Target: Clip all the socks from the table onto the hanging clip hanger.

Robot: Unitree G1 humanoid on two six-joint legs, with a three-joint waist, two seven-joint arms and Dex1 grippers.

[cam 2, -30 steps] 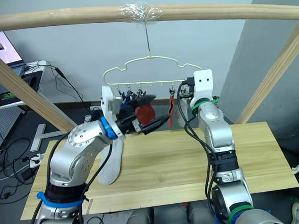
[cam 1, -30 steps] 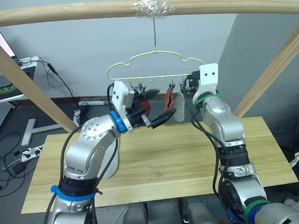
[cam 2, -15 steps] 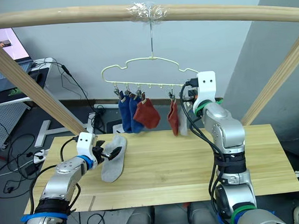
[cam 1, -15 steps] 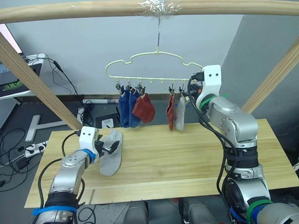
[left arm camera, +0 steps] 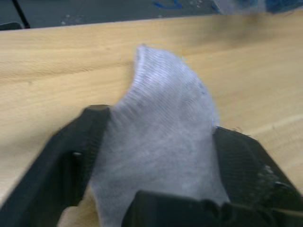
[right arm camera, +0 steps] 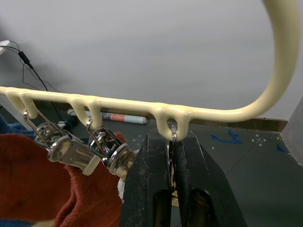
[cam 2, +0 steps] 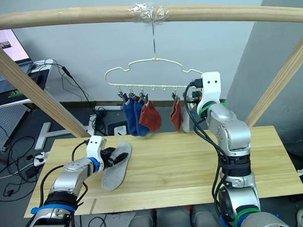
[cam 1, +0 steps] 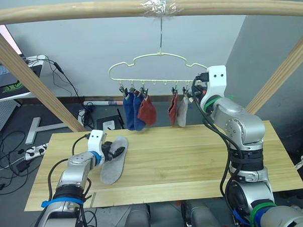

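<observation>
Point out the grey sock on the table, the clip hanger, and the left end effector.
grey sock (cam 1: 113,165): left eye view, middle of its foot.
clip hanger (cam 1: 154,56): left eye view, top of its wavy wire.
left end effector (cam 2: 114,156): right eye view, between its fingertips.

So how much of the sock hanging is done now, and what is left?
Five socks already hang from the clip hanger: two blue, two rust red, one grey. The last grey sock lies on the table, with the left pincer open around it. The right pincer is shut on the end clip. Left: lift and clip that sock.
</observation>
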